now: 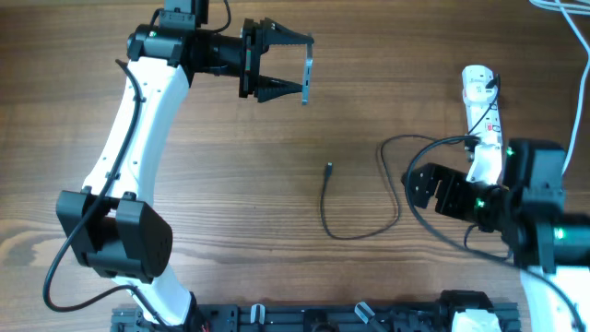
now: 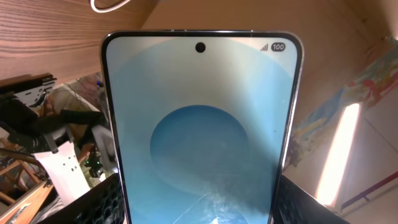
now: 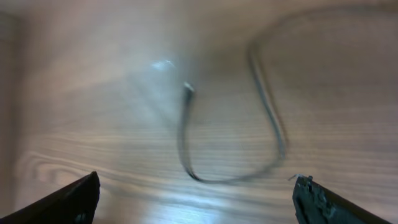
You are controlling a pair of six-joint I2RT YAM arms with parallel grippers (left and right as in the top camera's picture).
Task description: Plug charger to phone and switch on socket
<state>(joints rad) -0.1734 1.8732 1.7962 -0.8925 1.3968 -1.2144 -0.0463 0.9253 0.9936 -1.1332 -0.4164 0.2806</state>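
Note:
My left gripper (image 1: 305, 65) is shut on the phone (image 1: 308, 77) and holds it on edge above the far middle of the table. In the left wrist view the phone's cyan screen (image 2: 199, 124) fills the picture between the two fingers (image 2: 199, 202). The charger's thin black cable (image 1: 343, 236) curls across the table, its connector tip (image 1: 329, 167) lying free. Its other end runs to a white adapter block (image 1: 477, 162) at the socket (image 1: 479, 92), a white power strip at the right. My right gripper (image 1: 415, 187) is open and empty above the cable (image 3: 273, 130), right of the tip (image 3: 188, 88); that view (image 3: 199, 199) is blurred.
A thicker white cable (image 1: 573, 32) runs along the far right edge of the table. The right arm's body (image 1: 535, 212) partly covers the near end of the socket. A black rail (image 1: 313, 318) lines the table's front edge.

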